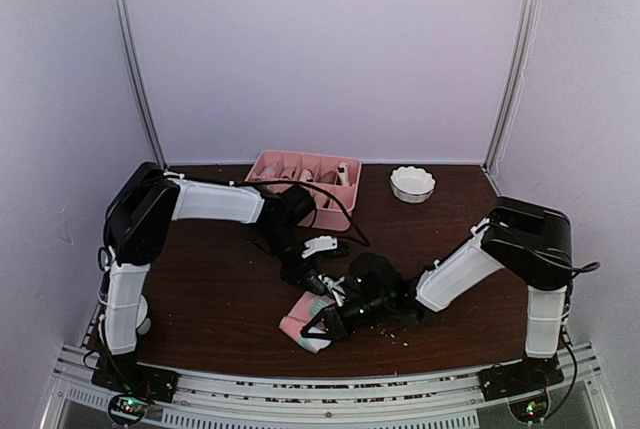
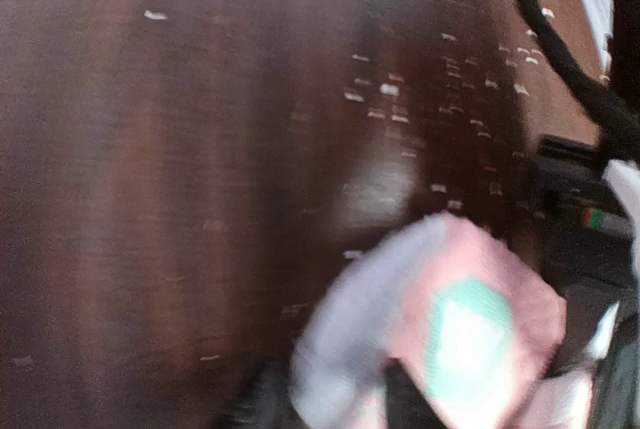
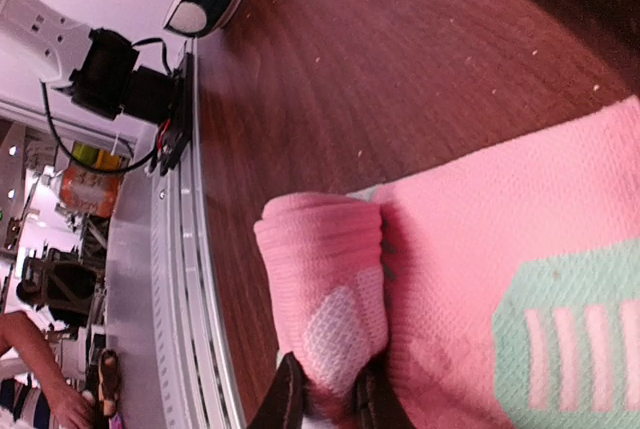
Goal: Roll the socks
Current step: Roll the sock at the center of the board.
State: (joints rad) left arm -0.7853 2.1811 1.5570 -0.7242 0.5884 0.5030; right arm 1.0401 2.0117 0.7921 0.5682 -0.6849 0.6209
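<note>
The pink sock (image 1: 303,327) lies near the front edge of the table (image 1: 220,289), at 6 o'clock of centre. Its roll (image 3: 322,284) sits at the 7 o'clock end, and the flat tail runs toward 1 o'clock. The right gripper (image 3: 330,397), nearer, is clamped on the roll. The left gripper (image 1: 312,282) hovers over the tail; blur hides its jaws.

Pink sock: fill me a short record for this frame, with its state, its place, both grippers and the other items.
sock: pink sock, one end rolled, the rest flat
place: near edge of the table, centre
right gripper: pinching the rolled end
left gripper: at the sock, grip unclear in blur
other: pink tray and white bowl at the back
</note>
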